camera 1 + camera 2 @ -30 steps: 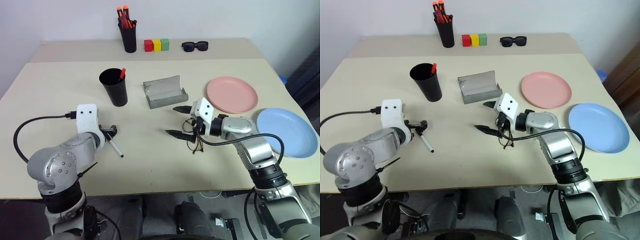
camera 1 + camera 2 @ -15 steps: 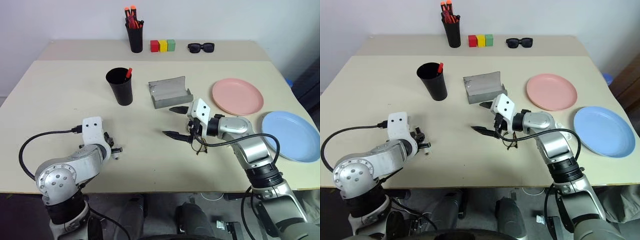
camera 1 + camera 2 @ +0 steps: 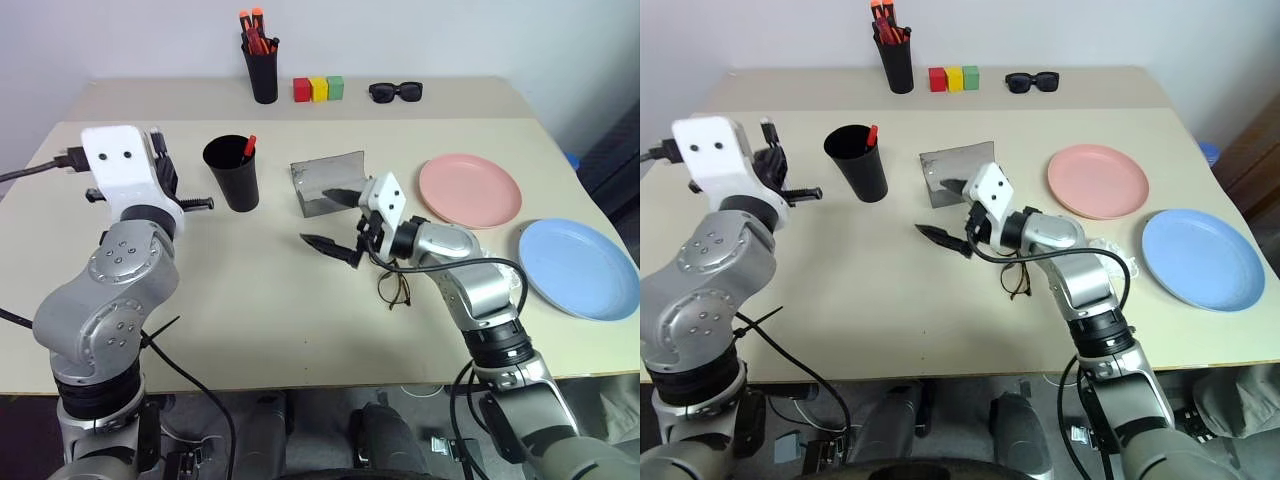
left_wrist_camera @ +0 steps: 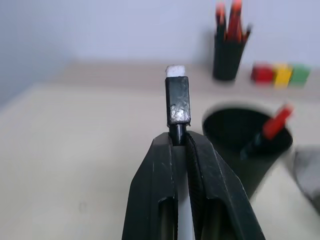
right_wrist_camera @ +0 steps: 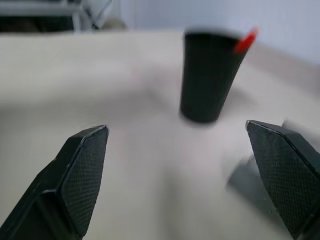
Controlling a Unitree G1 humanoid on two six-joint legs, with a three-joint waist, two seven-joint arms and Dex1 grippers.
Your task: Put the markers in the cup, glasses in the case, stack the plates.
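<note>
My left gripper [image 4: 179, 137] is shut on the white-barrelled marker, whose black cap [image 4: 178, 100] sticks out past the fingertips. It is held level above the table, just left of the black cup [image 3: 231, 172] and pointing past it. The red marker [image 3: 246, 147] stands inside the cup. My right gripper [image 3: 330, 218] hangs open and holds nothing, in front of the grey case [image 3: 328, 183], which lies open. The wire-frame glasses [image 3: 393, 287] lie on the table nearer to me than that gripper's fingers and to their right. The pink plate [image 3: 470, 190] and the blue plate [image 3: 578, 268] lie apart on the right.
At the back edge stand a black pen holder [image 3: 262, 75] with orange-capped markers, three coloured blocks [image 3: 318, 89] and black sunglasses [image 3: 395, 92]. A cable trails from the left wrist.
My left gripper closed on the white marker on the table and lifted it to cup height. The open right gripper drifted left, away from the glasses. The camera view shifted.
</note>
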